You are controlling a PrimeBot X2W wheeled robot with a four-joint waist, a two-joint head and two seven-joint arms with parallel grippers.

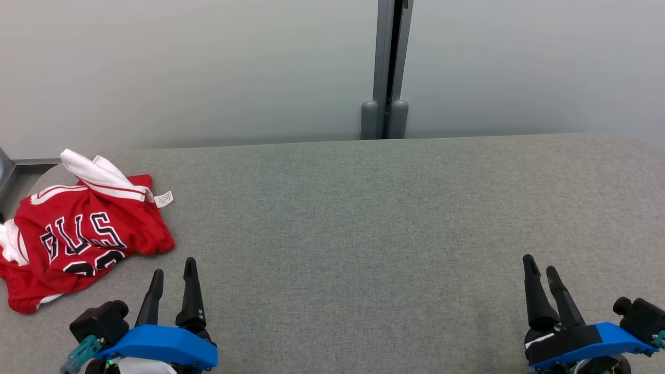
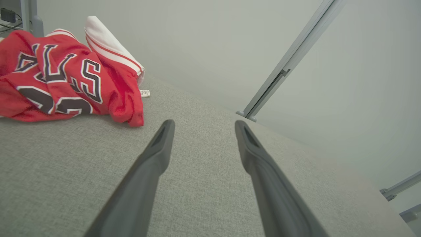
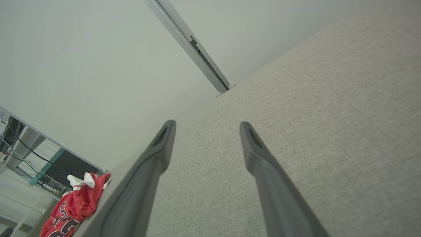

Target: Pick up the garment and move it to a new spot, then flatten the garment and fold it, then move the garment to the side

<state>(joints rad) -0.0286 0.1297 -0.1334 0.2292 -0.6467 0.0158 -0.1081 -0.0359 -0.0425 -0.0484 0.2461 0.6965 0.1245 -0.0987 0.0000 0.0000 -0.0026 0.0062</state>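
"Garment [image 1: 83, 234] entry first: how many, and where?" asks the desk.

"Near to far, as I log it from my console. Left tool [image 1: 174, 267]: one, two dark fingers, spread apart with nothing between them, poised above the bare tabletop [image 1: 363, 234]. Right tool [image 1: 539, 264]: one, two fingers, likewise released and empty, well apart from the cloth. Tabletop: one, grey and woven. Garment: one, a red jersey with white trim, crumpled in a heap at the far left of the tabletop, just ahead and to the left of my left tool. Its left side seems to spill over the edge. Label [image 1: 163, 199]: one, small and white, lying on the tabletop at the heap's far right corner. Furthest back, post [image 1: 387, 67]: one, grey and upright against the pale wall."

"Handling notes?"

"I judge it light, soft and limp, likely a slick fabric. It should sag and bunch when lifted, and a shallow pinch could slip off. I would take it with the left tool, at the white-trimmed fold [image 1: 98, 174] that stands up on top, or at the red edge nearest that tool. Nothing fragile."

"Totals?"

"One garment, two tools, four fingers, one label, one post."
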